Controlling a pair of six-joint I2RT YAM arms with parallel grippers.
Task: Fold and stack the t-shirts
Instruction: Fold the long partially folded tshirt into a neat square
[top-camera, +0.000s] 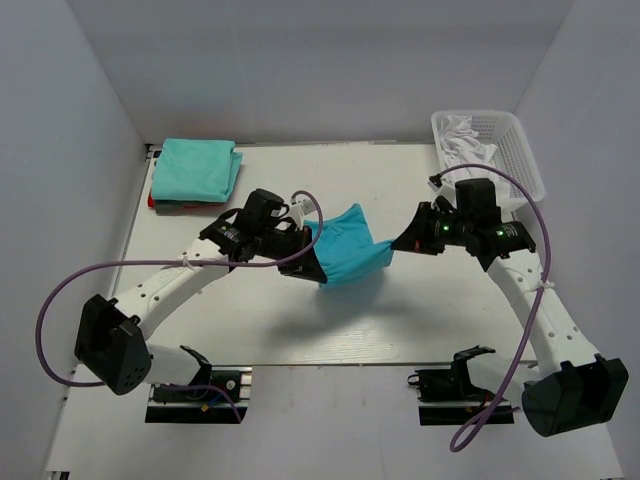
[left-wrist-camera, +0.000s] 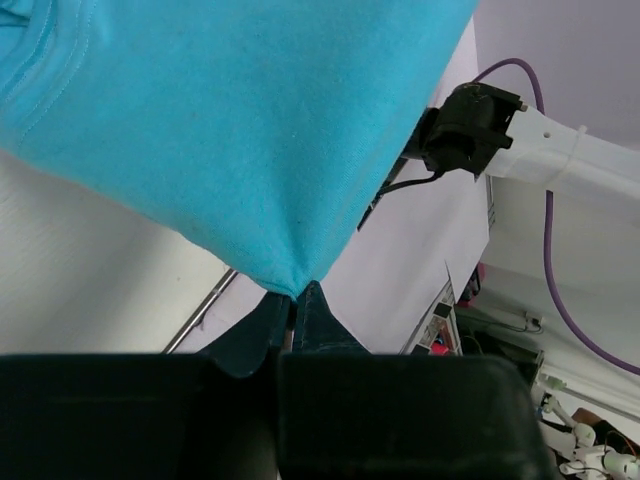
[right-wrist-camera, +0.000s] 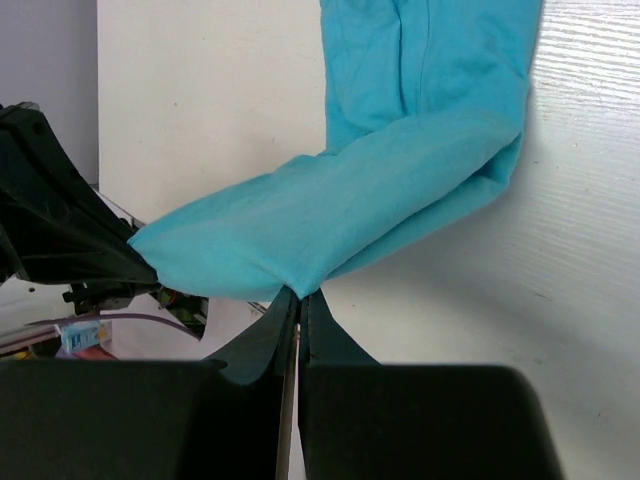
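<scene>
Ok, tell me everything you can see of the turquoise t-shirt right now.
The turquoise t-shirt is bright, soft knit cloth with stitched seam lines. Its front edge hangs bunched and sagging between the left end effector and right end effector, each shut on a pinched fold at opposite ends. Its shadow suggests its front edge is lifted off the table. Only the table also touches it, under its back part.

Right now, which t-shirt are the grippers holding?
The bright turquoise t-shirt, pinched at opposite ends by the left gripper and right gripper. The paler mint t-shirt lies folded at the table's far-left corner.
</scene>
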